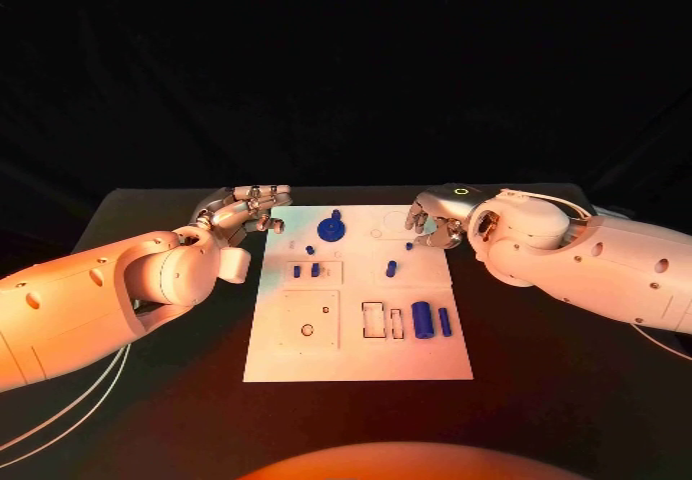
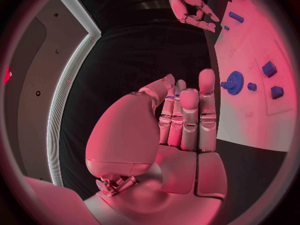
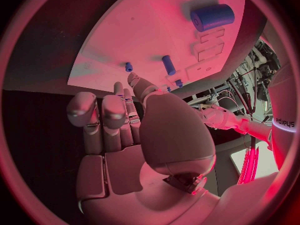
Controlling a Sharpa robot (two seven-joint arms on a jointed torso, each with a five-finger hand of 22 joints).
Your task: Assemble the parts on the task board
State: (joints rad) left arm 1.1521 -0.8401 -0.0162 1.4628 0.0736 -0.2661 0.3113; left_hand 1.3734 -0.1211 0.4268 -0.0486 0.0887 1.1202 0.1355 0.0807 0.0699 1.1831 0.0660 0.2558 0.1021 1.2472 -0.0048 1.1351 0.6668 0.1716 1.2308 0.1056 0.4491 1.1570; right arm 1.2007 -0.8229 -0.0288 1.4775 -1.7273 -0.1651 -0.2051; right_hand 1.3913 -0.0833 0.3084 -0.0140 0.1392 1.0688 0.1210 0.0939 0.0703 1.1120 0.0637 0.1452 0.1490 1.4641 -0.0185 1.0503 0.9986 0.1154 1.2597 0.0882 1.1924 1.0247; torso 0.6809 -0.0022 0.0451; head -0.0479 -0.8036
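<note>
The white task board (image 1: 361, 345) lies in the middle of the black table. On it a blue gear (image 1: 330, 229) sits near the far edge, small blue pegs (image 1: 306, 269) lie left of centre, and another peg (image 1: 391, 267) lies mid-board. A thick blue cylinder (image 1: 423, 319) and a thin one (image 1: 446, 320) lie at the right. My left hand (image 1: 248, 210) hovers off the board's far left corner, fingers straight and empty (image 2: 181, 115), with the gear (image 2: 234, 82) beyond them. My right hand (image 1: 433, 222) hangs over the far right edge, loosely bent and holding nothing (image 3: 119, 120).
Rectangular slots (image 1: 384, 320) and a square recessed plate (image 1: 309, 321) mark the board's near half. Bare black table surrounds the board on every side. Both white forearms lie along the board's left and right flanks.
</note>
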